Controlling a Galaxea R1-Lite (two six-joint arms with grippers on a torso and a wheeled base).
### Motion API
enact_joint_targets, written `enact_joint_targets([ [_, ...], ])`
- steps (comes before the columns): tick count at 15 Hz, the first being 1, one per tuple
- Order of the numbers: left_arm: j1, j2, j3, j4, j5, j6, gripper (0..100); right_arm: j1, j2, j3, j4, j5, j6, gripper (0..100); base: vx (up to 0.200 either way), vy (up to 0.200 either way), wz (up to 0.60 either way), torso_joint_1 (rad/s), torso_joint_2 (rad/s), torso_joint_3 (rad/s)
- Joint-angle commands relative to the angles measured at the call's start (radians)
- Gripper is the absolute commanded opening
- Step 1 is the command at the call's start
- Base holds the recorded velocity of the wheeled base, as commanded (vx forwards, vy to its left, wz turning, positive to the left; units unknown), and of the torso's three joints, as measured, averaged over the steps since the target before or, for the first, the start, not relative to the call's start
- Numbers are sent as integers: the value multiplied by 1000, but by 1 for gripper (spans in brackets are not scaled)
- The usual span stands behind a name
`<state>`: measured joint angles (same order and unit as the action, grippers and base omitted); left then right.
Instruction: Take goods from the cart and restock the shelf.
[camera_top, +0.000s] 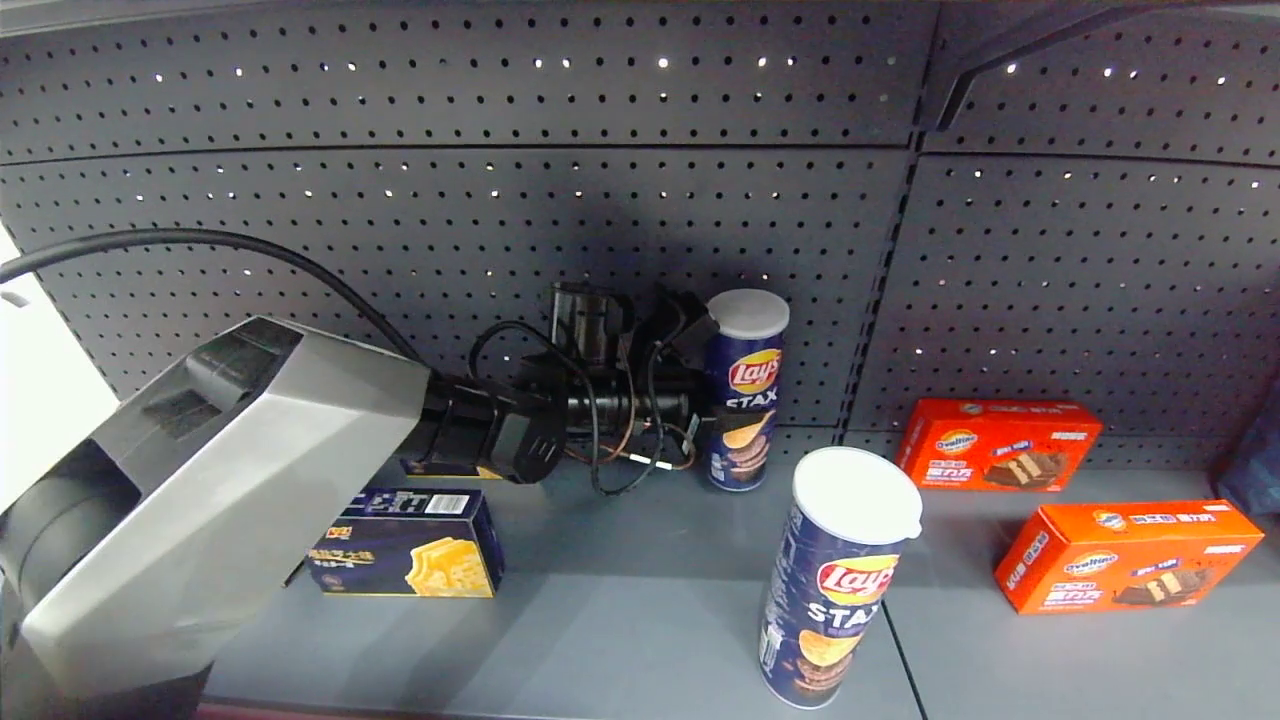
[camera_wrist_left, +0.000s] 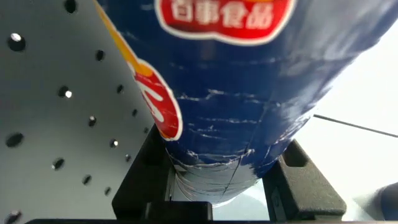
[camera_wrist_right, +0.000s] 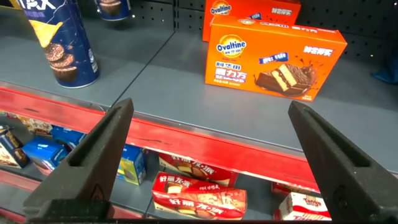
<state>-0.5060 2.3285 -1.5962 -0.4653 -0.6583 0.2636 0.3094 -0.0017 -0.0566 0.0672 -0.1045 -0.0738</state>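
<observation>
A blue chip can (camera_top: 745, 385) with a white lid stands upright at the back of the grey shelf (camera_top: 620, 620), close to the pegboard wall. My left gripper (camera_top: 712, 400) reaches in from the left and is shut on this can. In the left wrist view the can (camera_wrist_left: 236, 93) sits between the two black fingers (camera_wrist_left: 143, 177). A second identical can (camera_top: 838, 580) stands upright near the shelf's front edge. My right gripper (camera_wrist_right: 210, 106) is open and holds nothing, hanging in front of the shelf's red edge strip (camera_wrist_right: 186, 140).
Two orange boxes (camera_top: 1000, 443) (camera_top: 1125, 555) lie on the shelf's right part. A dark blue biscuit box (camera_top: 410, 543) lies at the left, with another box (camera_top: 440, 467) under the arm. The lower shelf holds red boxes (camera_wrist_right: 199, 193) and blue packs (camera_wrist_right: 43, 152).
</observation>
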Motion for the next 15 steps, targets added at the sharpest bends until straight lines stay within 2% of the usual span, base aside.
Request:
enact_joint_targets([
  [1, -3, 11, -15, -1, 0, 0, 0, 1, 2, 0, 0, 0, 0, 100, 0, 0, 0, 0, 0, 0],
  [15, -14, 55, -10, -1, 2, 5, 0, 1, 2, 0, -3, 2, 2, 100, 0, 0, 0, 0, 0, 0],
])
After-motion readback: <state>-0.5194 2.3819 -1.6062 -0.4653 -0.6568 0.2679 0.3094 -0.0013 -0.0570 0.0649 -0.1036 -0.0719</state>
